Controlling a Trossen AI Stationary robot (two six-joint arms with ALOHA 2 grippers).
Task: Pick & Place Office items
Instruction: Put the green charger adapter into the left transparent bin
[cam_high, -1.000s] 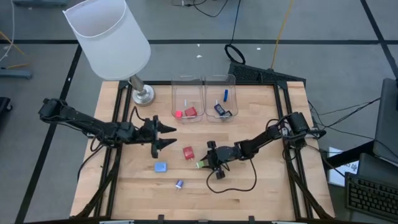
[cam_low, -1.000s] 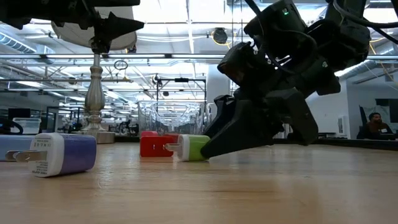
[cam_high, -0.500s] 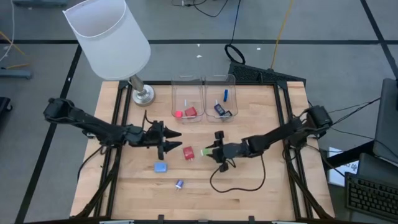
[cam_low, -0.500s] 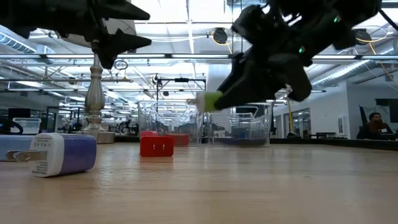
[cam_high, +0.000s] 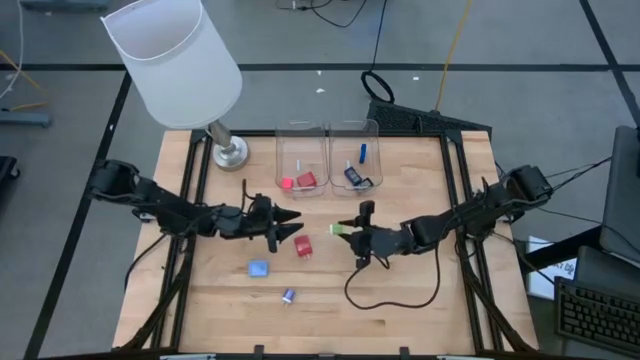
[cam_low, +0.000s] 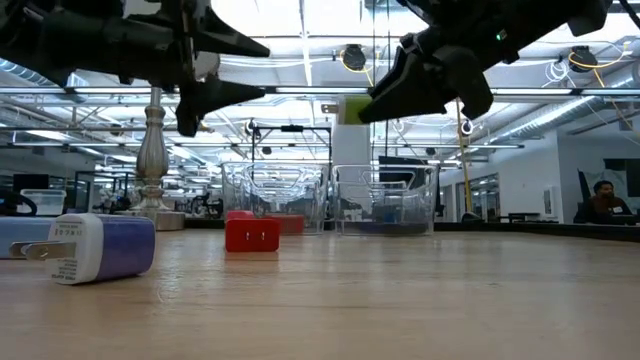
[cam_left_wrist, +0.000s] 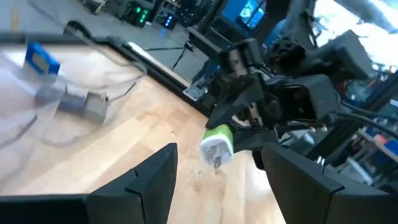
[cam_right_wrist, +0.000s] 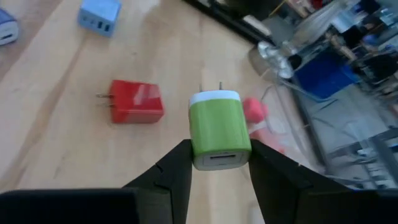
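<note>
1. Overhead view: two clear bins stand side by side at the far middle of the bench (cam_high: 420, 300). The left bin (cam_high: 301, 160) holds two red pieces (cam_high: 300, 181); the right bin (cam_high: 355, 158) holds a dark blue piece (cam_high: 363, 152), a dark one and a brighter blue one. The right gripper (cam_high: 352, 232) is clenched on a green charger (cam_high: 339, 229) in front of the bins. The left gripper (cam_high: 293, 225) hangs high to the left of a red charger (cam_high: 303, 246), fingers spread, holding nothing. A light blue charger (cam_high: 259, 268) and a small dark blue charger (cam_high: 288, 296) lie nearer the front edge. A white-shaded lamp (cam_high: 172, 60) stands at the far left corner.

2. Low view: the green charger (cam_low: 355, 109), white at its tip, is held well above the bench by the right gripper (cam_low: 385, 100). The red charger (cam_low: 251, 235) sits on the wood; a blue charger with a white face and two prongs (cam_low: 95, 248) lies close at the left. The left gripper (cam_low: 215, 70) hangs above them.

3. Left wrist view: the left gripper's dark fingers (cam_left_wrist: 152, 177) stand apart with nothing between. Beyond them the green charger (cam_left_wrist: 216, 144) is a rounded green block with a white end and metal prongs, gripped by the other arm.

4. Right wrist view: the right gripper (cam_right_wrist: 219, 163) pinches the green charger (cam_right_wrist: 217, 127) by its sides, white end and prongs pointing away. The red charger (cam_right_wrist: 135, 102) and the light blue charger (cam_right_wrist: 99, 14) lie on the bench beyond.
</note>
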